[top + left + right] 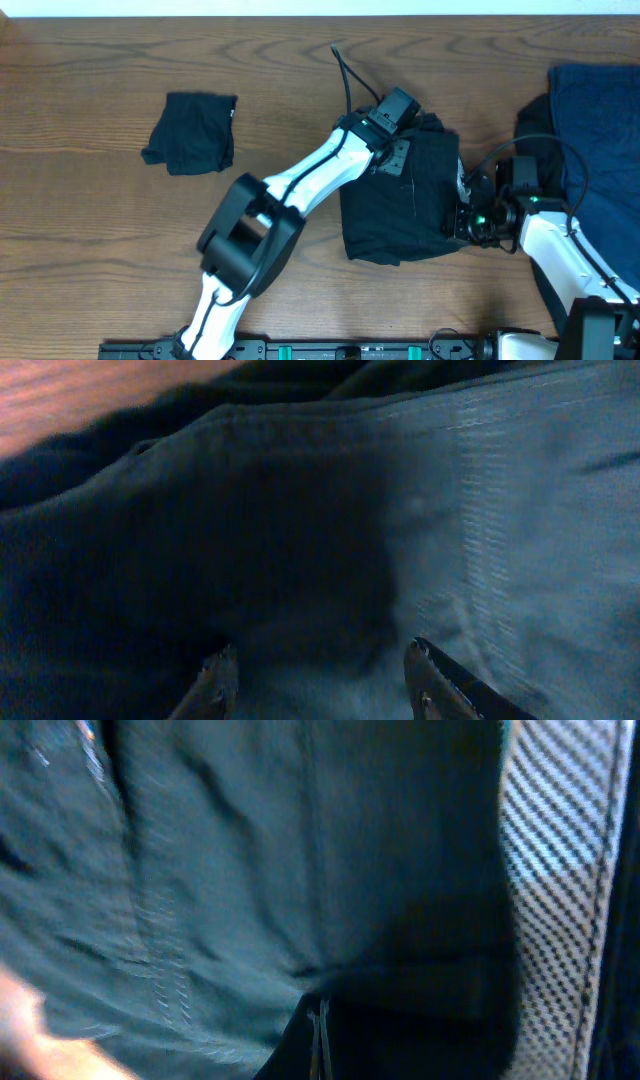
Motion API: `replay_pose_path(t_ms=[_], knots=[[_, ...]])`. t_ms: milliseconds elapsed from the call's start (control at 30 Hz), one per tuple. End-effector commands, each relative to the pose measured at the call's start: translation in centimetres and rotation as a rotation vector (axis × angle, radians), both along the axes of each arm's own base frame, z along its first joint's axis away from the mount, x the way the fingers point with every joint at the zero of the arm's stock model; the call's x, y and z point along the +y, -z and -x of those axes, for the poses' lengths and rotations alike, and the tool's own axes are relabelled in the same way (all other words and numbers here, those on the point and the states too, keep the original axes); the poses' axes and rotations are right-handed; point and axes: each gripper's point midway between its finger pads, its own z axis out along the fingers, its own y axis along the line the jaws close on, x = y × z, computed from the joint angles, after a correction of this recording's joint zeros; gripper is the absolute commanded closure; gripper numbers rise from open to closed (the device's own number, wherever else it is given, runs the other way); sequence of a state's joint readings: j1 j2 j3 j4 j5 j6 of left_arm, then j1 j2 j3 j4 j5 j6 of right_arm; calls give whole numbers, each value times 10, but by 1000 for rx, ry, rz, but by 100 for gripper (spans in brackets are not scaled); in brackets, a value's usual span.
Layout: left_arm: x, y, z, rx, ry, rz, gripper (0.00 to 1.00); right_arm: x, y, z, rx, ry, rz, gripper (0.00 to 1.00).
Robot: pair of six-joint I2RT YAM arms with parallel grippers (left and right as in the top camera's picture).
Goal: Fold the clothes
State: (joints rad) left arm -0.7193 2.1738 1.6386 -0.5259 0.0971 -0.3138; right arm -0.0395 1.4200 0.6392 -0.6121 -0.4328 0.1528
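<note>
Black garment (400,215) gripped at its 3 o'clock edge
That edge is pinched in the closed right end effector (462,218); the left end effector (391,165) is held half-spread, empty, toward 11 o'clock.

We are looking at a brown counter (90,230), its wood grain running from 9 o'clock to 3 o'clock across the overhead view. Along the 12 o'clock edge a pale strip (300,6) is showing beyond the wood. At 6 o'clock a black rail (330,350) with green fittings is lying along the counter's near edge. In the left wrist view we are seeing a blurred reddish-brown patch of the counter (80,395) at 10 o'clock.
</note>
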Motion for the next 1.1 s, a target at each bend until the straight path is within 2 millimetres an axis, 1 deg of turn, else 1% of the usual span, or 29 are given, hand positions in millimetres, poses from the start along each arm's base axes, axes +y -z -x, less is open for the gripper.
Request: replay_pose_path(t_ms=[0,67,133,200,267,333,400,433,500,567,633,700,733,767,833,933,1067], knots=[[11,28,-12,14,-23,-32,45,-8,17,13,47,42,54,99],[14,42,-16,22,-33,-38,44,-11,23,17,65,69,72,99],[16,51,-20,24,-40,-40,45,-13,25,20,76,80,81,99],[17,52,-21,25,-43,-40,45,-13,26,21,81,79,81,99],[15,44,-23,12,-42,-29,44,-13,26,21,82,79,81,99],[11,25,-28,-22,-27,-10,44,-13,26,21,81,79,81,99],[9,0,-31,-58,-27,18,44,-13,26,21,81,79,80,99],[7,-14,-33,-79,-27,36,44,-12,25,21,81,79,78,99],[6,-50,-35,-131,-28,77,44,-10,24,21,81,76,61,99],[7,-77,-35,-172,-29,105,44,-7,23,19,70,72,42,99],[14,-96,-38,-216,-50,97,45,-6,21,15,55,72,39,98],[22,-103,-41,-241,-73,73,45,-3,18,13,48,57,20,98],[25,-103,-42,-245,-81,63,45,0,16,13,42,45,2,98],[28,-99,-44,-240,-87,53,50,3,15,12,38,38,-16,98],[32,-89,-45,-225,-93,40,51,4,15,12,38,37,-19,98],[38,-67,-49,-190,-106,10,53,4,15,13,40,37,-18,98],[49,-30,-54,-136,-124,-36,53,4,15,13,40,37,-18,97]])
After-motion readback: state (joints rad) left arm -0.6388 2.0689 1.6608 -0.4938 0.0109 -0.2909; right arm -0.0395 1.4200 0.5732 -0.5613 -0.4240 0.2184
